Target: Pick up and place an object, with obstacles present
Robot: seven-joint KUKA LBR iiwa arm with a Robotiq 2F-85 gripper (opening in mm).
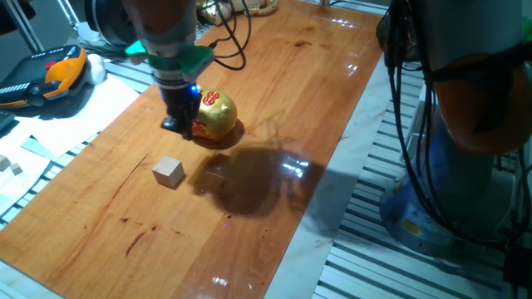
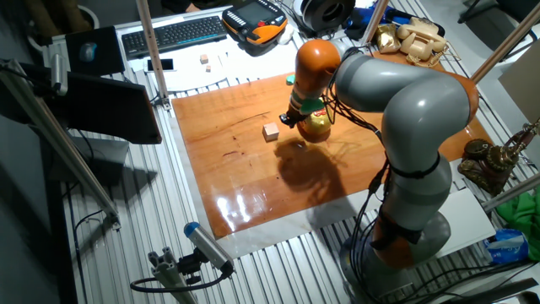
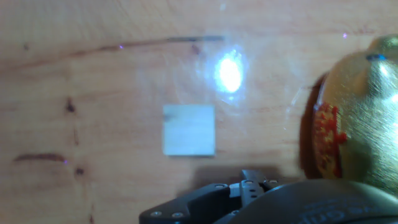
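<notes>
Wooden cube (image 1: 169,172): lies free on the wooden table (image 1: 274,108), near the gripper (image 1: 178,124).
Gold piggy bank (image 1: 214,115): just beside the gripper, partly hidden behind it; cut off in the hand view.
Fingers: closed together.

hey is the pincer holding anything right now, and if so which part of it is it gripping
Nothing is held. The pincer hangs beside the gold piggy bank, and the wooden cube sits alone on the table, apart from both.
</notes>
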